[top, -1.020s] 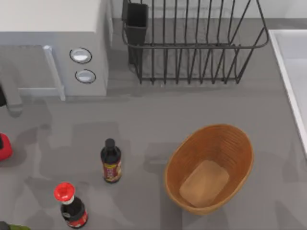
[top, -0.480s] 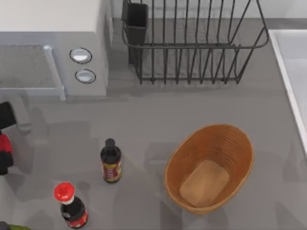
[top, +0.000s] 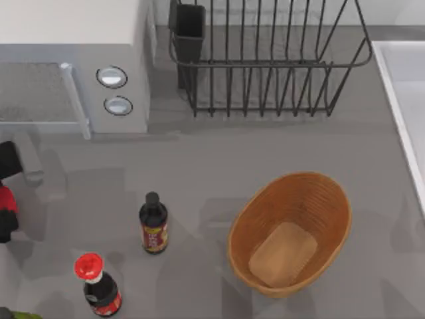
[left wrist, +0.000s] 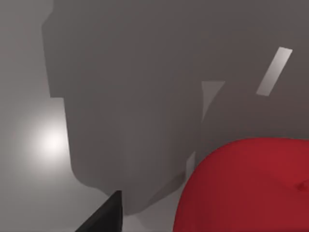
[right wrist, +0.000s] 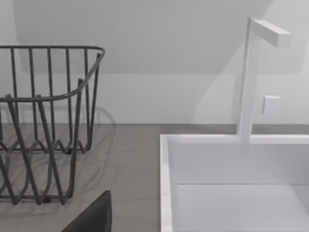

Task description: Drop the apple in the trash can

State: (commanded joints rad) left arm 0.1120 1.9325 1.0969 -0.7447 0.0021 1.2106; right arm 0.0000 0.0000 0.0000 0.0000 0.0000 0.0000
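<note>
Two dark fingers [top: 8, 158] of the left gripper [top: 4, 196] are seen at the left edge of the table in the top view, one on each side of the apple [top: 5, 201]. The apple sits between them. Whether it is held yet, and how tightly, cannot be told.

Trouble could come on the way across. The apple is round and smooth, so it could be squeezed out and sent rolling if it is gripped off its middle. Two bottles are stood between the apple and the trash can [top: 334, 214]: a red-capped bottle [top: 98, 286] near the front and a black-capped bottle [top: 153, 223] a little farther in. They could be knocked over if the apple is carried low. The trash can is well apart from the apple, toward the right side. If the apple is let go too soon, the rim could be hit and the apple bounced onto the table.

From the left wrist view, the apple is shown big and close, with one dark finger tip beside it and grey table under it. From the top view, the whole way is laid out, with the wire rack [top: 265, 66] and the microwave [top: 73, 40] at the back. From the right wrist view, the white sink [right wrist: 166, 183] and its tall tap [right wrist: 247, 77] are shown side-on. The right gripper [right wrist: 94, 217] is parked facing them, and whether it is spread or closed cannot be told.
</note>
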